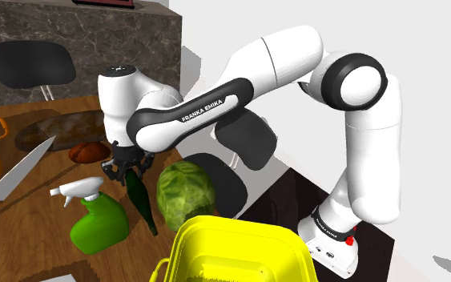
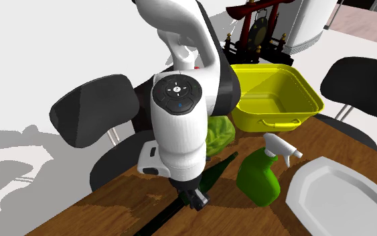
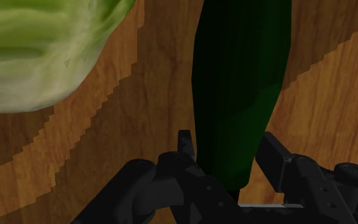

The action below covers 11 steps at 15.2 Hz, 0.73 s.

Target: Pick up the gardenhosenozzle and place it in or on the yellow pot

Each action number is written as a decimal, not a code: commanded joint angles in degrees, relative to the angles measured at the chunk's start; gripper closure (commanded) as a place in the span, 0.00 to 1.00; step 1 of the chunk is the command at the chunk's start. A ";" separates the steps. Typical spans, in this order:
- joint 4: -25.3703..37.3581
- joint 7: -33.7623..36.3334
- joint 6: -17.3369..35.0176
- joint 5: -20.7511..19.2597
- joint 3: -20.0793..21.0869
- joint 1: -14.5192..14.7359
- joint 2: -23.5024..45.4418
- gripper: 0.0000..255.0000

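Gripper (image 3: 227,149) fingers apart, straddling the thick end of the dark green, smooth, bottle-shaped object (image 3: 241,83). They sit close to both flanks, and I see no clear clasp. The object lies flat on the brown wood-grain table (image 1: 39,232), between the pale green leafy lettuce head (image 1: 185,191) and the lime spray bottle with a white trigger (image 1: 99,220), tapering toward the yellow plastic pot (image 1: 215,226).
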 commanded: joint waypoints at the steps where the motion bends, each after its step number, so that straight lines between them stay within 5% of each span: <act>1: 0.49 -0.17 -0.91 0.30 0.20 -0.08 -0.50 1.00; 11: 3.97 -1.15 -7.09 2.09 1.27 -0.55 -3.51 1.00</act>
